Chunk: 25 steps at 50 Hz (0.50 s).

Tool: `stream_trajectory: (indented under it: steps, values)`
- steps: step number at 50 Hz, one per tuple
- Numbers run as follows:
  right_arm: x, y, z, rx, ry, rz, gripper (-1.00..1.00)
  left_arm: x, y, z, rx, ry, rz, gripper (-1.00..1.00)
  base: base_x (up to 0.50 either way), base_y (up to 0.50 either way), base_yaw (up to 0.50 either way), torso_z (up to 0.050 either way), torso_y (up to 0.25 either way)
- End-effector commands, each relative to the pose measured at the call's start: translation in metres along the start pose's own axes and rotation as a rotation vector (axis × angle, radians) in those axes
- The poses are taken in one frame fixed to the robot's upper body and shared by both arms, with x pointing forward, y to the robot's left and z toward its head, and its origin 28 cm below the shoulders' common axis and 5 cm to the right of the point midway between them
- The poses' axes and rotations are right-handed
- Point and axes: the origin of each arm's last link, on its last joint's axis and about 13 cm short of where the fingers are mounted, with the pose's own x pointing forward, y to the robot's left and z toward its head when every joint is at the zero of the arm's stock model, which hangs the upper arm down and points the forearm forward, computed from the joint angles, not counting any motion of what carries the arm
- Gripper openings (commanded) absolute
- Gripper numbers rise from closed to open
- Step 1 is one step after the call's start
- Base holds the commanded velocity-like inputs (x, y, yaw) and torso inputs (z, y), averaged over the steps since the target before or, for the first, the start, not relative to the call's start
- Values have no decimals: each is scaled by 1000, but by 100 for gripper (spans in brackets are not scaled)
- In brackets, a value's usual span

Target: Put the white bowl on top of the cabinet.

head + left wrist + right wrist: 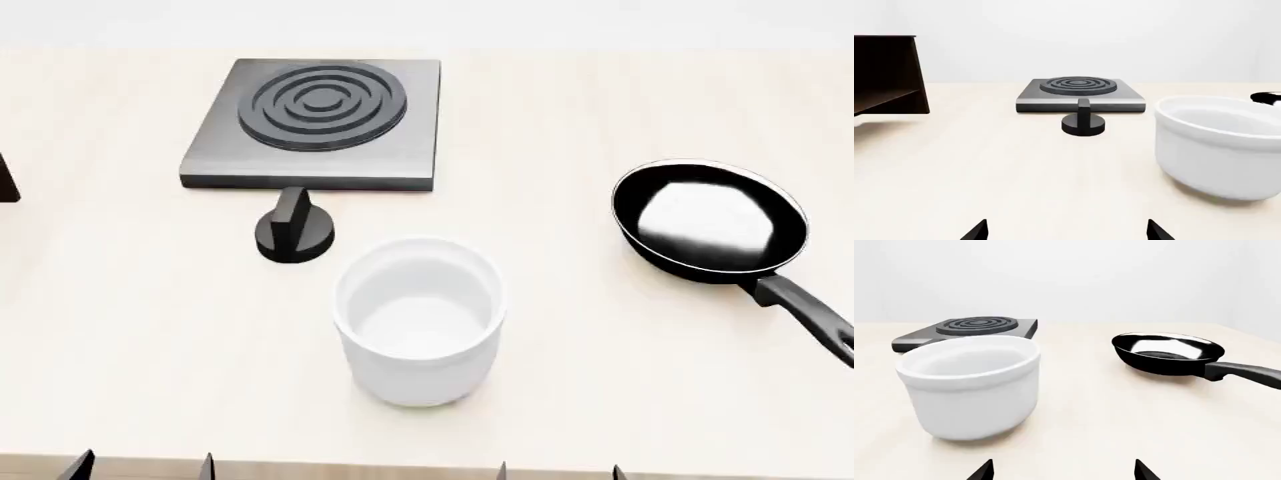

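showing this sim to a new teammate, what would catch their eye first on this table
Probably the deep, glossy white ceramic bowl, upright and empty near the front middle of the pale wooden table. Behind it to the left sits the grey square stove plate with black concentric rings, its round black knob in front of it. To the right lies the black frying pan, handle pointing toward the front right.

The white bowl (pixel 419 318) is a deep, straight-walled, glossy ceramic dish with a thick banded rim; it stands upright and empty on the pale wooden tabletop, near its front edge. The cabinet (pixel 889 75) is a dark brown box with a flat top and an inner shelf, standing well apart from the bowl at the table's far left.
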Motion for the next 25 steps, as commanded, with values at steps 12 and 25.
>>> stream_trajectory:
  steps: [12,25]
  values:
    - [2,1,-2,-22,13,-3,100,0,-1,0,4,-1,2,100,0,0,0,0,0]
    - [3,1,-2,-17,16,-8,100,-7,8,14,30,-59,75,100,0,0,0,0,0]
